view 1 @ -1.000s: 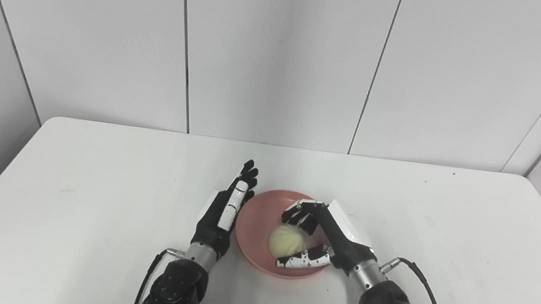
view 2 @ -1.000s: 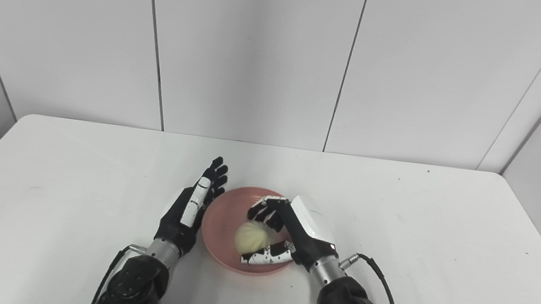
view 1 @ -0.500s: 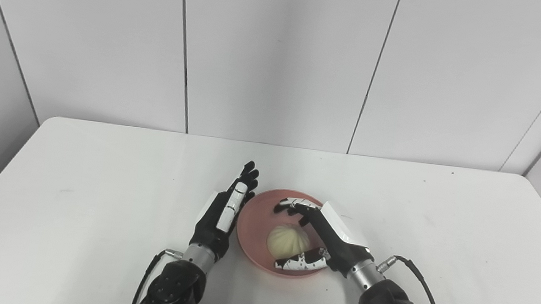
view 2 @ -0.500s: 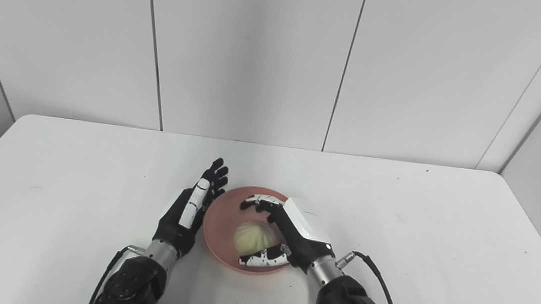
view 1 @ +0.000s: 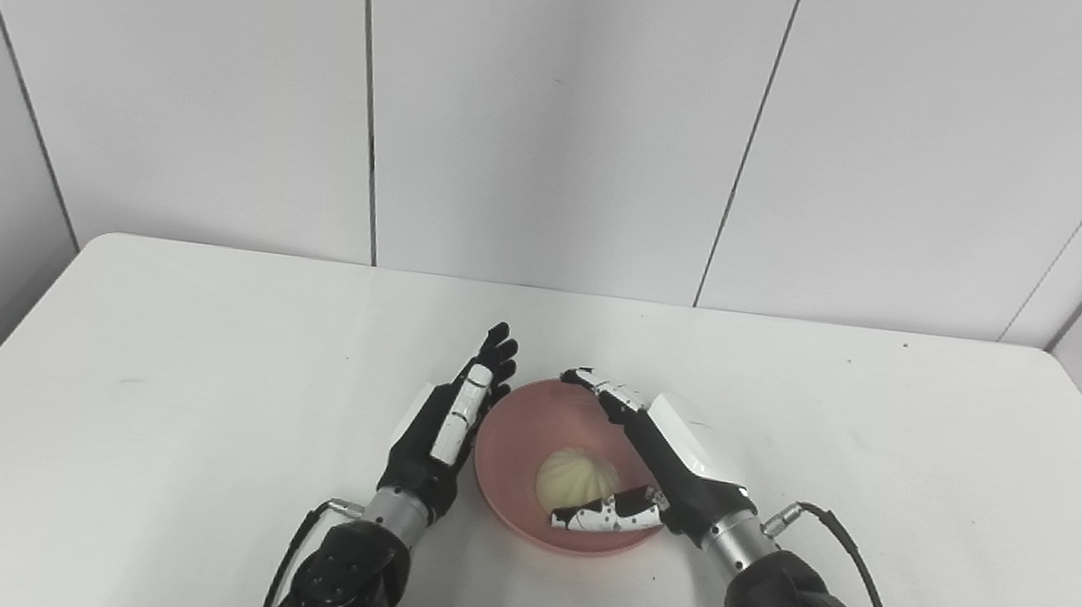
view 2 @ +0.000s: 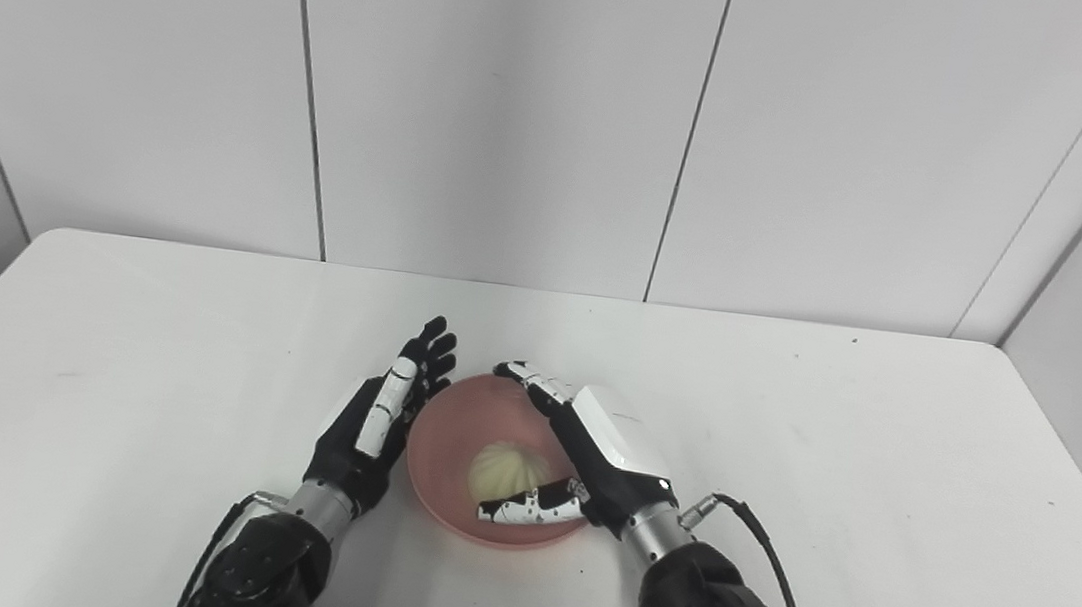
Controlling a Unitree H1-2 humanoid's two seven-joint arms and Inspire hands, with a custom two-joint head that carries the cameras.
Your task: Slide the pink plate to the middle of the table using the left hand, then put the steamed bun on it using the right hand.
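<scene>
Pink plate (view 1: 511,446) sits near the middle of the white table (view 1: 142,372), with the steamed bun (view 1: 573,476) resting inside it. Over the plate's right side the right hand (view 1: 661,457) is spread wide, fingers (view 1: 607,391) stretched past the far rim and thumb lying in front of the bun, gripping nothing. Just beside the plate's left rim stands the left hand (view 1: 442,429), flat and extended on edge, holding nothing.
</scene>
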